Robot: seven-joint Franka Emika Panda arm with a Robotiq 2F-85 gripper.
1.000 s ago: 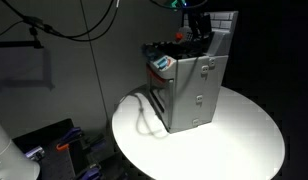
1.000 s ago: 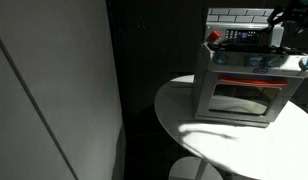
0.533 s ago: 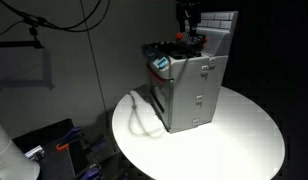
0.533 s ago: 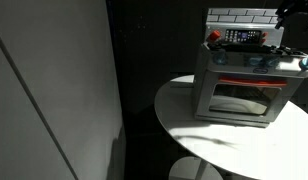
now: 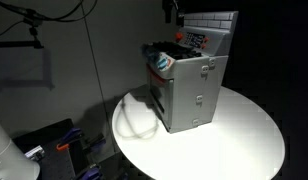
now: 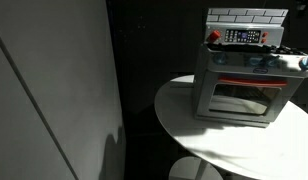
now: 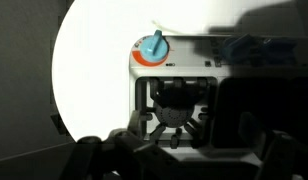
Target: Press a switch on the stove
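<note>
The small grey toy stove (image 5: pixel 189 90) stands on the round white table (image 5: pixel 244 140) and shows in both exterior views (image 6: pixel 249 90). It has a front oven door and a white tiled back panel. In the wrist view I look down on its top, with the red-and-blue knob (image 7: pixel 149 50) and a dark round burner (image 7: pixel 174 105). My gripper (image 5: pixel 172 8) hangs well above the stove at the frame's top edge, touching nothing. In the wrist view its dark fingers (image 7: pixel 184 160) sit apart at the bottom and it holds nothing. It is only just in frame at the top right corner of the exterior view that faces the oven door.
The white table (image 6: pixel 224 140) is surrounded by dark walls. Cables hang at the upper left (image 5: pixel 54 15). Clutter lies at the lower left (image 5: pixel 64 145).
My gripper has lifted from just over the stove's top to high above it, drifting away from the back panel, and has almost left the view that faces the oven door. The stove has not moved.
</note>
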